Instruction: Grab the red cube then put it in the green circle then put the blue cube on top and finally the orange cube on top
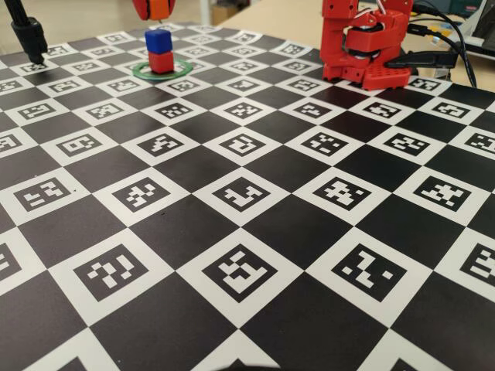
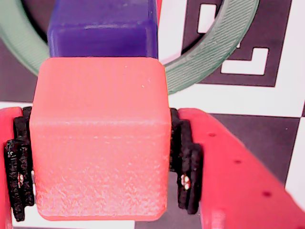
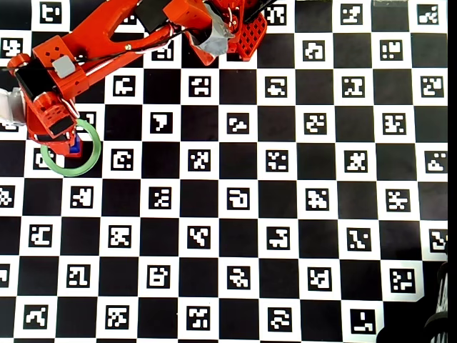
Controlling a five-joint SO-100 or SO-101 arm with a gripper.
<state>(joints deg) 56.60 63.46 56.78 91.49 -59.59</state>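
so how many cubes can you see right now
3. The red cube sits inside the green circle, the blue cube is stacked on it, and the orange cube is held in the end effector just above them.

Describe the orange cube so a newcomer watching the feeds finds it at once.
Start at the green circle near the checkered board's far left in the fixed view, where the blue cube sits on the red cube. Directly above that stack hangs the gripper. The orange cube is pinched between its fingers, lighter than the red one and alone off the board.

Blue cube (image 1: 157,40) atop red cube (image 1: 161,62), inside green circle (image 1: 182,71).
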